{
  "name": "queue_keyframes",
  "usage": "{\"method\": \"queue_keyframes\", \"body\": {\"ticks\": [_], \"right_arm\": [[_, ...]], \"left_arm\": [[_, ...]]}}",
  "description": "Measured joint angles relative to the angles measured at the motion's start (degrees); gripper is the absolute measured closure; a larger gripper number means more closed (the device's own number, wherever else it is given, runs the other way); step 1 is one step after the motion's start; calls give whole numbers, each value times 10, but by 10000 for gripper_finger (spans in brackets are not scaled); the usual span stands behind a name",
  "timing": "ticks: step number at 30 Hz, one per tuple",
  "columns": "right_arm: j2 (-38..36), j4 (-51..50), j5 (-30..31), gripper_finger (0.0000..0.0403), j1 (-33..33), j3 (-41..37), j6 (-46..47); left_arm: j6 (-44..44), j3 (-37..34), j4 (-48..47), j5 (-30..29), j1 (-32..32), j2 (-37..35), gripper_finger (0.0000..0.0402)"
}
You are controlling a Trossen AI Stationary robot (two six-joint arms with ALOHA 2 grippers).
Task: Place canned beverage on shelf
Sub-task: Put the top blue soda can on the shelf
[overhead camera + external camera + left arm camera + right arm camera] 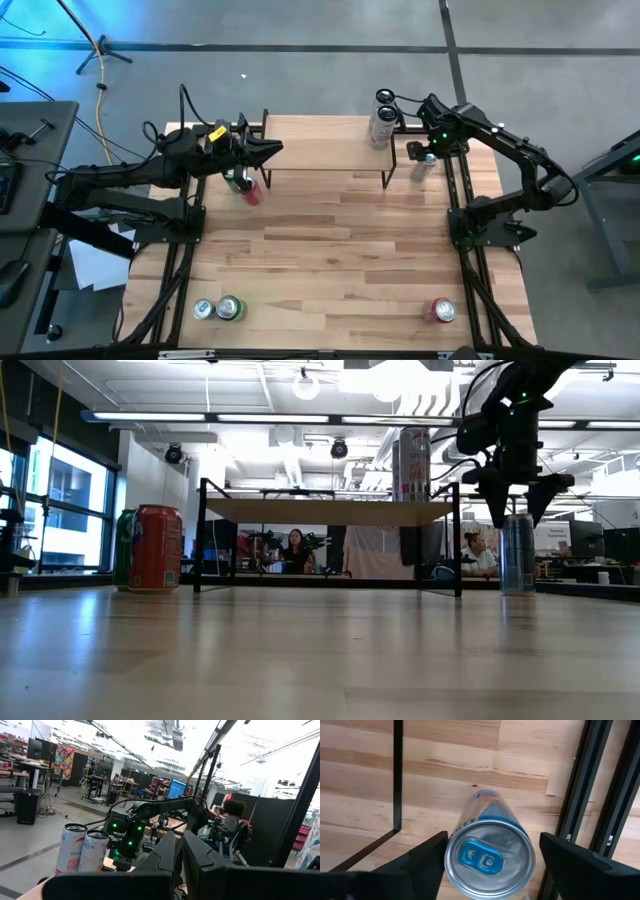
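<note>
I've got the right gripper (490, 852) hanging over the blue can (490, 857), fingers spread either side, not gripping. The can stands on the table just right of the shelf (325, 145). If I close off-centre, it'll tip. Left gripper (262, 150) is closed, parked far-left.

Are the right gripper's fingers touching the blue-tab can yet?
Apart. The right wrist view shows wood between each finger and the can; the right gripper straddles it, open.

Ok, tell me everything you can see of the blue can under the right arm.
The blue can is a slim metal can with a silver top and a blue pull tab. It stands upright on the table, beside the shelf's right legs. The right tool hangs above it, open, one finger at each side, neither touching.
</note>
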Motion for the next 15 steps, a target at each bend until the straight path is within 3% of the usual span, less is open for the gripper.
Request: {"method": "queue_keyframes", "body": {"ticks": [9,15], "right_arm": [[-4,-22,1,176,12,0,-5],[-57,-59,2,177,33,8,-21]], "left_arm": [[-8,0,0,0,0,0,401],[-15,0,0,0,0,0,401]]}}
